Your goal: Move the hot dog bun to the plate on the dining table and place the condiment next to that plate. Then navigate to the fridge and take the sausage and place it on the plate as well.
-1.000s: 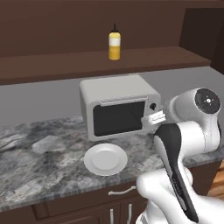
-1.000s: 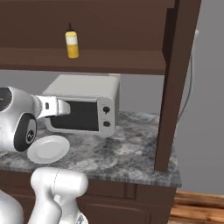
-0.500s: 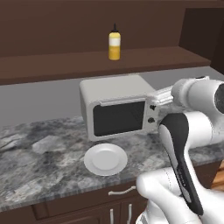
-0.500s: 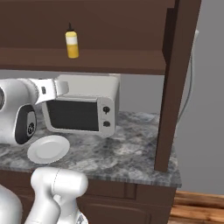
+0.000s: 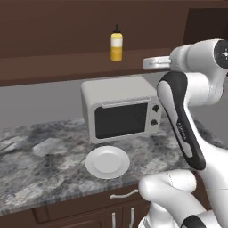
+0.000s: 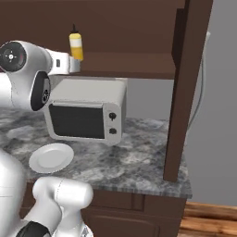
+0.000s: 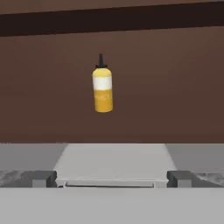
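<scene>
Currently condiment fetch step: slim yellow squeeze bottle (image 7: 103,89) upright on dark wooden shelf (image 5: 67,64) above grey microwave (image 5: 122,112). Hand (image 7: 111,178) fully open, well short. Next: advance level, straddle bottle, close.

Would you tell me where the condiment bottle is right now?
The condiment bottle stands upright on the dark wooden shelf, above the microwave.

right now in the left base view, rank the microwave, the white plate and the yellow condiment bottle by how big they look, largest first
1. microwave
2. white plate, though it lies nearer the camera
3. condiment, clearly smallest, standing upright on the shelf further back
</scene>
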You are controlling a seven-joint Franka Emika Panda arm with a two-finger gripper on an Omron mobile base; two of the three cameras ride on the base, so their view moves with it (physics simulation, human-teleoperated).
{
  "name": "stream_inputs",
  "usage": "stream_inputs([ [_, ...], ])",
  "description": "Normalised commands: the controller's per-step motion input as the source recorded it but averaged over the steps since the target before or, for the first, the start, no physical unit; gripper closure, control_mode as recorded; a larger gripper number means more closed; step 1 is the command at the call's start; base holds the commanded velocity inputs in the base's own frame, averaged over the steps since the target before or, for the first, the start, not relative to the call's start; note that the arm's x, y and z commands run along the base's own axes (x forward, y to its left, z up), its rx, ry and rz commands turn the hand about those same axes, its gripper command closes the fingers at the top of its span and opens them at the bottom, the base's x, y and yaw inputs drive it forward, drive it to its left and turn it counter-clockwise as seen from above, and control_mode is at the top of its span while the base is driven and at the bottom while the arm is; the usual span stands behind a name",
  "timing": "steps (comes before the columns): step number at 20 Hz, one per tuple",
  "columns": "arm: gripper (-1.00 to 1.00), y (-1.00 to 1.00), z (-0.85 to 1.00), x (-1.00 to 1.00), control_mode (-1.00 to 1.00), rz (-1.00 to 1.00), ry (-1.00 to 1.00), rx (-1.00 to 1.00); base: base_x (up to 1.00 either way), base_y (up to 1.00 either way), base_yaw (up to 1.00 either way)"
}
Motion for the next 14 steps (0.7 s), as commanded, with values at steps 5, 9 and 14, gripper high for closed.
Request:
stream_inputs([
  [5, -1.00, 0.09, 0.30, 0.54, -1.00, 0.00, 0.05, 0.15, 0.00, 0.00, 0.00],
  [9, -1.00, 0.12, 0.02, 0.60, -1.00, 0.02, 0.09, 0.07, 0.00, 0.00, 0.00],
  [14, -1.00, 0.13, 0.00, 0.57, -1.00, 0.17, 0.04, 0.04, 0.00, 0.00, 0.00],
])
